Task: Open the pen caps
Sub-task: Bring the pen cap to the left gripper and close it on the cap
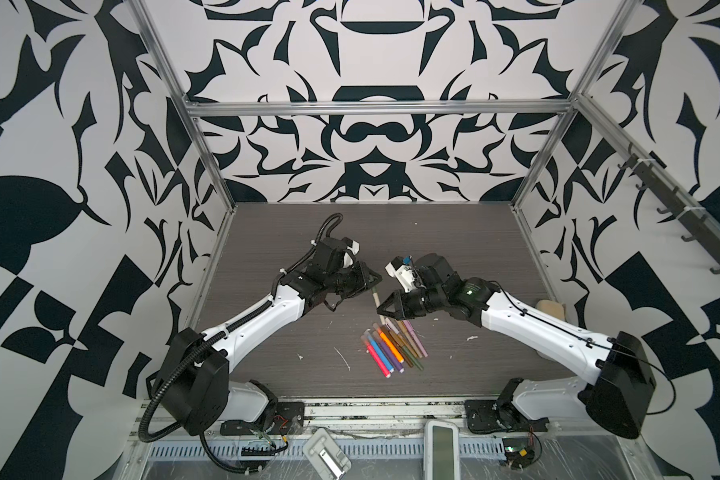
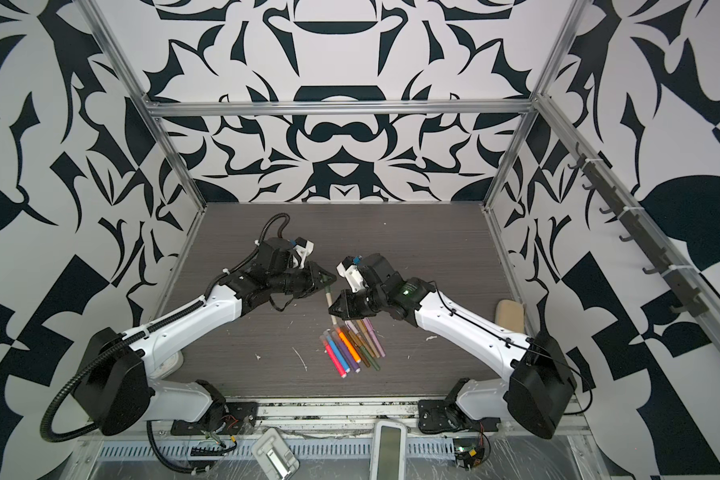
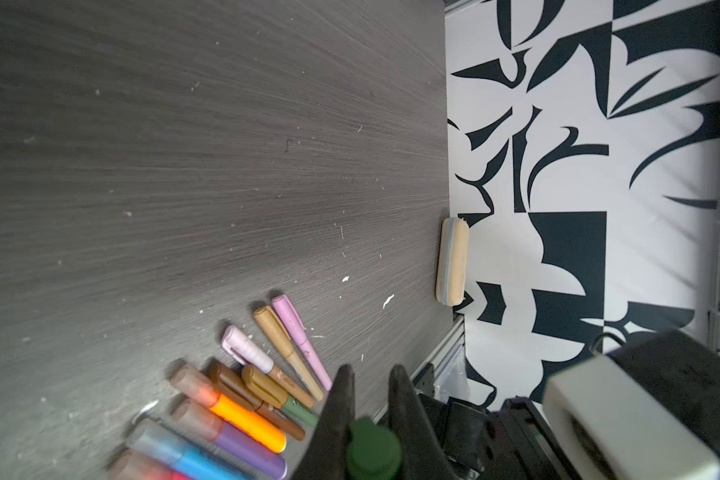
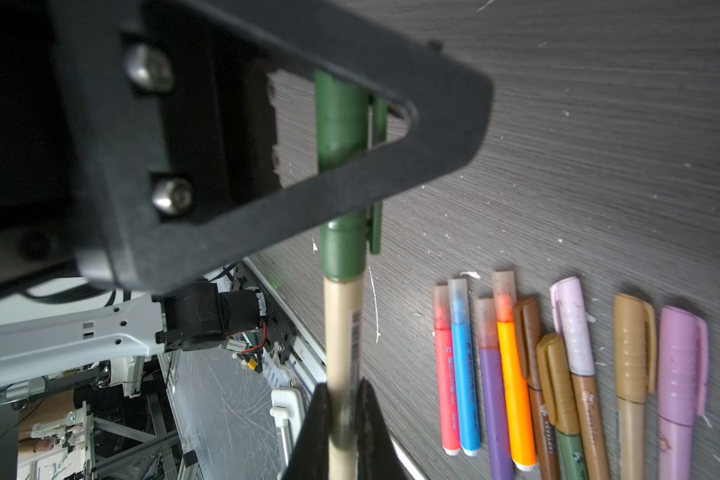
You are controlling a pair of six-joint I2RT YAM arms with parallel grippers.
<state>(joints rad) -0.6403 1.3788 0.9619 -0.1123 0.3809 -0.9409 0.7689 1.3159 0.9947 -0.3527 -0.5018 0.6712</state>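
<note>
A pen with a cream barrel (image 4: 344, 324) and a dark green pen cap (image 4: 341, 257) hangs above the table between both arms, seen in both top views (image 1: 376, 300) (image 2: 328, 300). My right gripper (image 4: 342, 386) (image 1: 381, 310) is shut on the barrel. My left gripper (image 3: 371, 372) (image 1: 373, 283) is shut on the green cap (image 3: 373, 451), whose end shows between the fingers. The cap still sits on the barrel. The other pens (image 1: 393, 345) (image 2: 352, 347) (image 3: 246, 399) (image 4: 558, 374) lie capped, side by side on the table under the right gripper.
A beige sponge block (image 1: 550, 309) (image 3: 452, 262) leans at the right wall. White flecks (image 1: 344, 358) dot the dark wood tabletop. A white device (image 1: 441, 444) and a grey bracket (image 1: 325, 455) lie past the front rail.
</note>
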